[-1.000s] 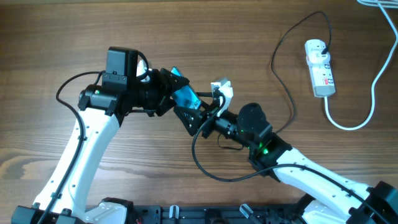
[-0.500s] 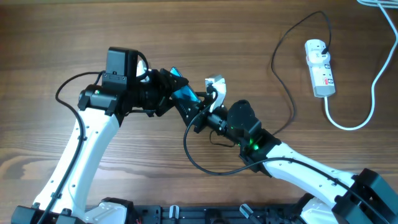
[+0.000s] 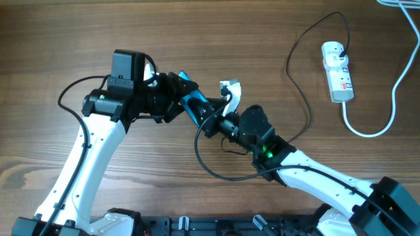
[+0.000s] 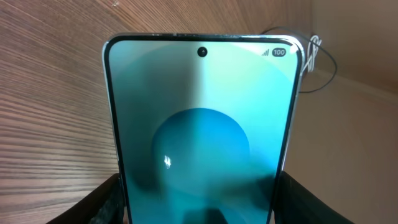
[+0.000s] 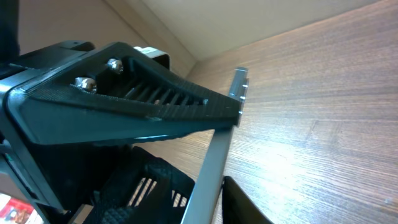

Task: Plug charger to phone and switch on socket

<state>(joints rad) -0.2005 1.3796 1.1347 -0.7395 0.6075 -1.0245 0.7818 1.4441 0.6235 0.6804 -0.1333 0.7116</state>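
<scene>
Jaws of left gripper (image 4: 199, 204) clamped on phone (image 4: 202, 137) at long edges, screen lit turquoise, mid-table. Right gripper (image 3: 209, 121) touching phone's right end; jaws closing. Charger (image 3: 289, 65) cable trails from socket (image 3: 336, 72), far right.

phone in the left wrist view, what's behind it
Wooden table, with a thin black cable looping out at the phone's upper right edge. Whatever lies directly behind the phone is covered.

Phone (image 5: 211, 162) edge-on, thin silver strip beside black ribbed tool finger (image 5: 143, 106)
</scene>
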